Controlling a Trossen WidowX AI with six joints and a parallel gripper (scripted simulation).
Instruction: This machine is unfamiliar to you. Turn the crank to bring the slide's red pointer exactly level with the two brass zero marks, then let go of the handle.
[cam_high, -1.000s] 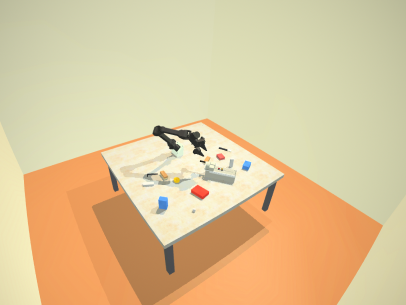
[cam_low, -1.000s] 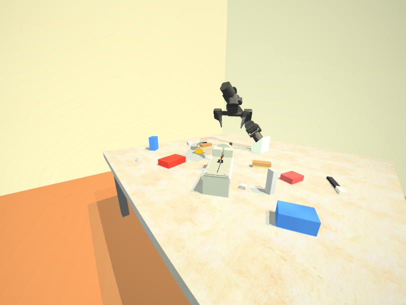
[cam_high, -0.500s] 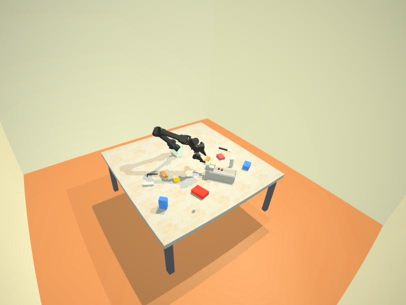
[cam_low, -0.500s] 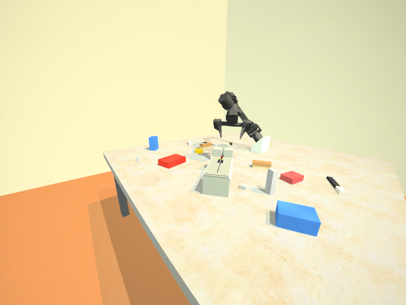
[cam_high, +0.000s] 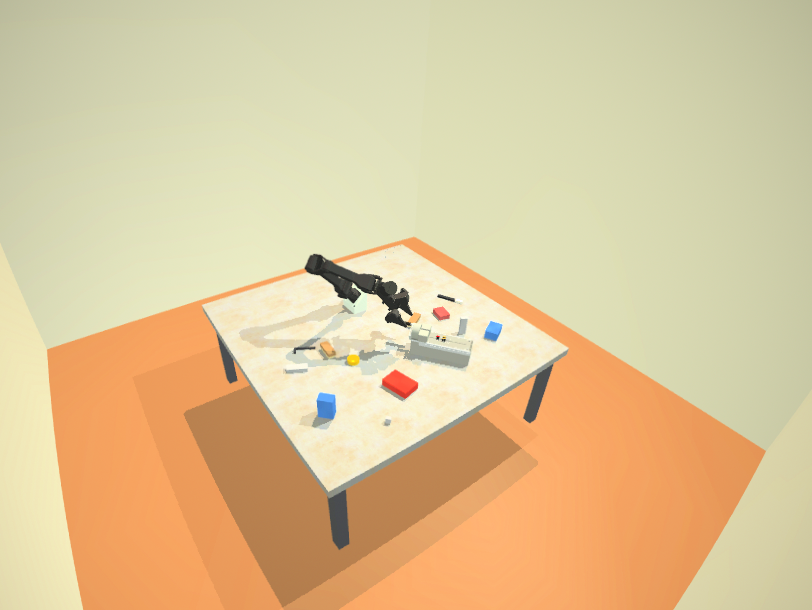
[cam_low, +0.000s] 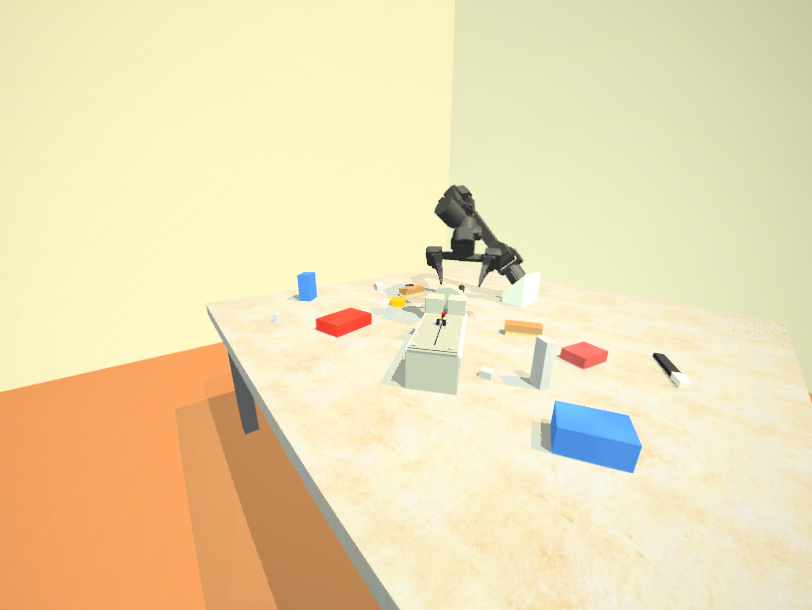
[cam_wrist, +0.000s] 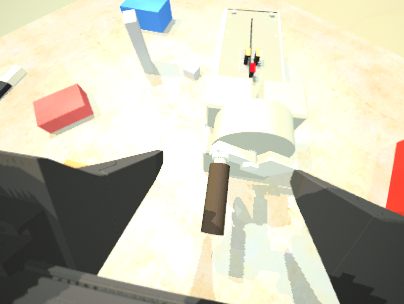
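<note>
The pale grey machine stands on the table. Its red pointer sits off the two brass marks, a little toward the crank end. In the wrist view one brass mark is left of the slot and the other brass mark is right of it. The brown crank handle sticks out from the round hub, at its left side in the wrist view. My gripper is open and empty, its fingers apart on either side of the handle in the wrist view; contact is not visible.
A grey upright block and a blue block stand to one side of the machine. A large red block lies on the other side. A smaller red block and a yellow disc lie further off.
</note>
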